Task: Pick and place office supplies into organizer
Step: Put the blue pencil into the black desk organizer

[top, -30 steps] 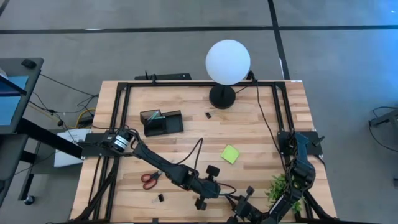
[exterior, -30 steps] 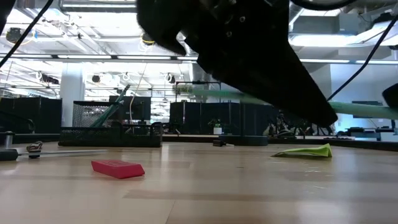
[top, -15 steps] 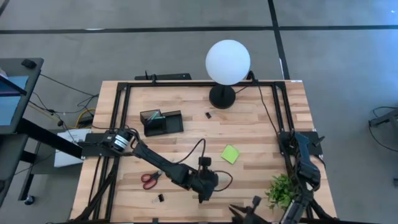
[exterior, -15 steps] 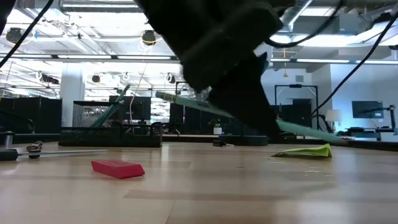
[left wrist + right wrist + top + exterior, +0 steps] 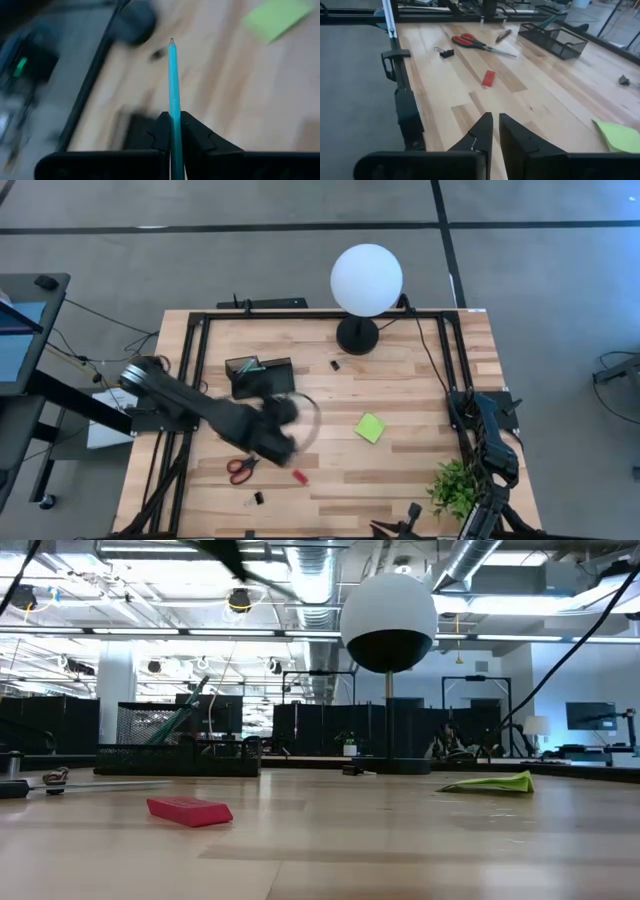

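My left gripper (image 5: 275, 432) is blurred over the table's left middle, just near of the black organizer (image 5: 260, 376). It is shut on a teal pen (image 5: 172, 85). A teal pen (image 5: 185, 708) stands slanted in the organizer. Red-handled scissors (image 5: 240, 468), a tiny red piece (image 5: 298, 476) and a black clip (image 5: 258, 498) lie near the front left. The lime-green sticky-note pad (image 5: 370, 427) lies mid-table. My right gripper (image 5: 495, 131) is shut and empty at the near edge (image 5: 398, 525). My left gripper pinches the teal pen's shaft (image 5: 174, 122) between its two fingers (image 5: 161, 131). The pen runs along the fingers and sticks out forward past them, its tip (image 5: 171, 43) free. It is lifted clear of the table.
A white globe lamp (image 5: 366, 278) stands on its round black base (image 5: 357, 336) at the far middle, with a second black clip (image 5: 335, 365) near it. A green plant (image 5: 455, 485) stands at the front right. A brown pen (image 5: 502, 36) lies beyond the scissors (image 5: 475, 42).
My left gripper has swung fast from the near middle of the table toward the left and far side, up to the organizer, carrying the teal pen, which tipped from level to slanted. My right gripper has drawn back a little toward the table's near right.
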